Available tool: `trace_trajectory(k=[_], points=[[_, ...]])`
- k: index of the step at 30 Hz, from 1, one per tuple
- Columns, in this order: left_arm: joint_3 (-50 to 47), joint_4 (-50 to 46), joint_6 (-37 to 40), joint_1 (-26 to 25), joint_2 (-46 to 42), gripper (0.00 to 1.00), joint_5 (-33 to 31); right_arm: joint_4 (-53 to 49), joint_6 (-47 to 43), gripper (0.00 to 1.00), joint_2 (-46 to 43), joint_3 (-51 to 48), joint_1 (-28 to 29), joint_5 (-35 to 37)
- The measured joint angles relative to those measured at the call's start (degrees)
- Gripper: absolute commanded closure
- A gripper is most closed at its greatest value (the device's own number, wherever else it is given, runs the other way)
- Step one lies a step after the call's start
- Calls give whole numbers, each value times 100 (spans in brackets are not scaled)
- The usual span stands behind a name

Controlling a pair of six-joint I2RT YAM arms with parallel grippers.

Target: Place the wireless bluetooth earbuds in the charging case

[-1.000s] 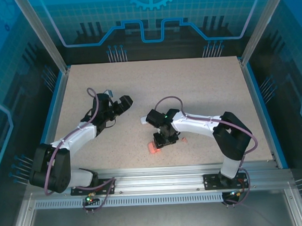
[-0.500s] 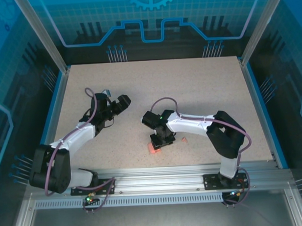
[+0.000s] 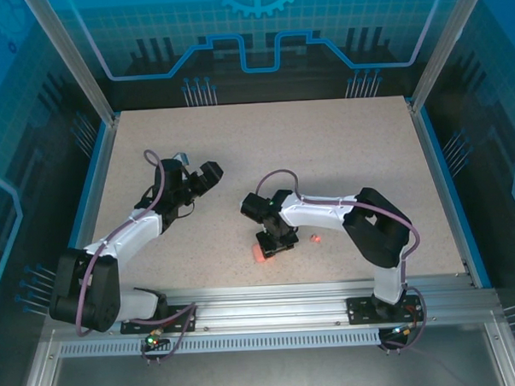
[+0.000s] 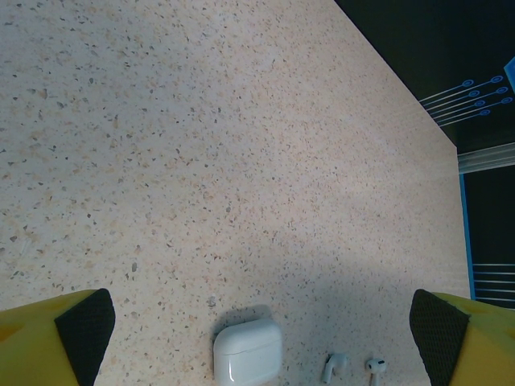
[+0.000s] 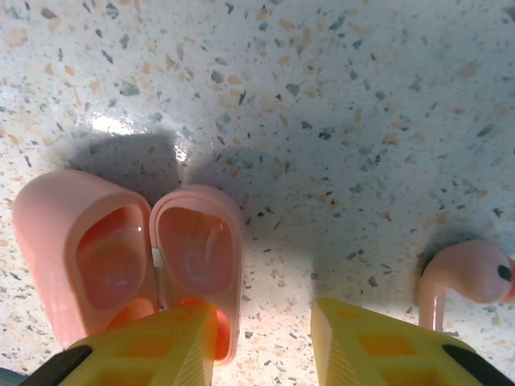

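You are holding the right gripper (image 5: 264,338) low over the open pink charging case (image 5: 96,265), with its yellow fingers (image 5: 153,350) parted and nothing between them. One finger is overlapping the case's near edge. A salmon-pink earbud (image 5: 467,277) is lying on the speckled table (image 3: 341,155) near the pink charging case, apart from it, past the other finger. Your left gripper (image 3: 208,175) is hovering well apart from the pink charging case, fingers (image 4: 80,334) spread wide and gripping nothing. The white charging case (image 4: 247,351), closed, and two white earbuds (image 4: 334,367) (image 4: 374,368) are lying on that side.
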Motion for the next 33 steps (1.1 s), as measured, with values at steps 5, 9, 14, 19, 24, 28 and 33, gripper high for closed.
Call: trace_trajectory(k=[5,9,14,19,24,28,33], points=[[0,2,0,2,-26,1,0,44,-4,69,17,0,0,-22],[0,2,-2,2,-31,1,0,92,-22,74,39,0,0,-101],[-2,4,-17,2,-31,1,2,142,-48,85,44,0,0,-201],[-2,4,-20,0,-31,1,4,116,-103,100,31,24,-7,-225],[-2,2,-15,2,-37,1,136,31,-223,100,13,96,-11,-127],[0,-2,50,2,-37,1,417,-118,-402,100,-232,201,-72,-63],[304,-164,321,4,24,1,1121,-179,-726,100,-662,590,-503,-42]])
